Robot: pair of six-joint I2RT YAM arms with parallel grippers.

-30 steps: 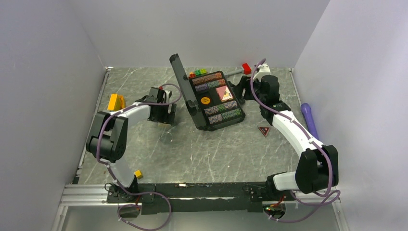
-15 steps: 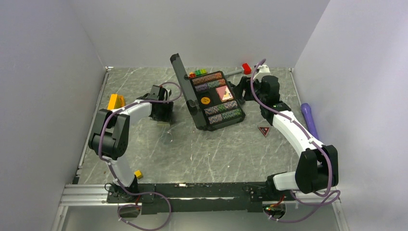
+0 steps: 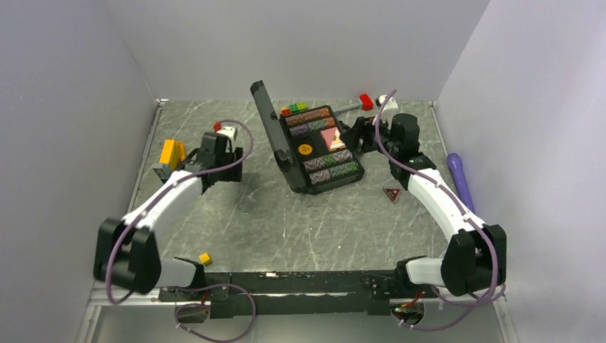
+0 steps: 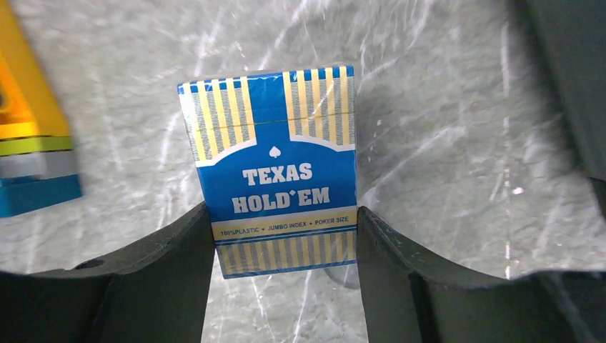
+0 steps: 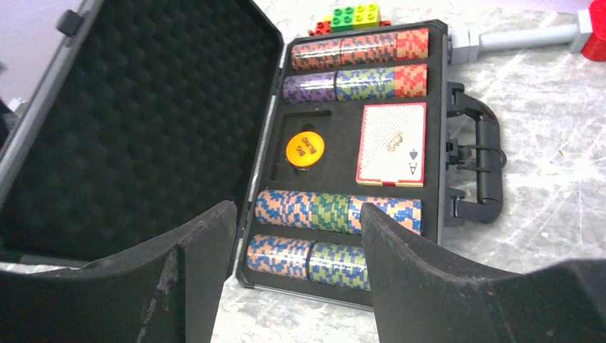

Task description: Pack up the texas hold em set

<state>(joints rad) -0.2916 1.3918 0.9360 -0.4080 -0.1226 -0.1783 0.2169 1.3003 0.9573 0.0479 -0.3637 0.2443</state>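
Note:
The black briefcase [image 3: 318,146] of the set lies open at the table's back middle, its lid [image 3: 270,128] standing up on the left. Inside are rows of striped chips [image 5: 336,212], an orange button [image 5: 304,150] and a pink deck [image 5: 391,143]. My left gripper [image 4: 286,239] is shut on a blue Texas Hold'em card deck [image 4: 275,171], held above the table left of the case. My right gripper [image 5: 294,214] hangs open at the case's right edge, beside the pink deck, holding nothing. A red triangular marker [image 3: 391,194] lies on the table right of the case.
A yellow-orange block [image 3: 170,151] sits near the left wall, close to my left gripper [image 3: 227,170]. A small yellow cube [image 3: 205,258] lies near the front edge. A purple cylinder [image 3: 459,175] lies by the right wall. Coloured bricks [image 3: 294,108] and a red-headed grey tool [image 3: 361,102] sit behind the case.
My left gripper has shut on the blue deck and the arm has lifted it. The right arm has barely shifted.

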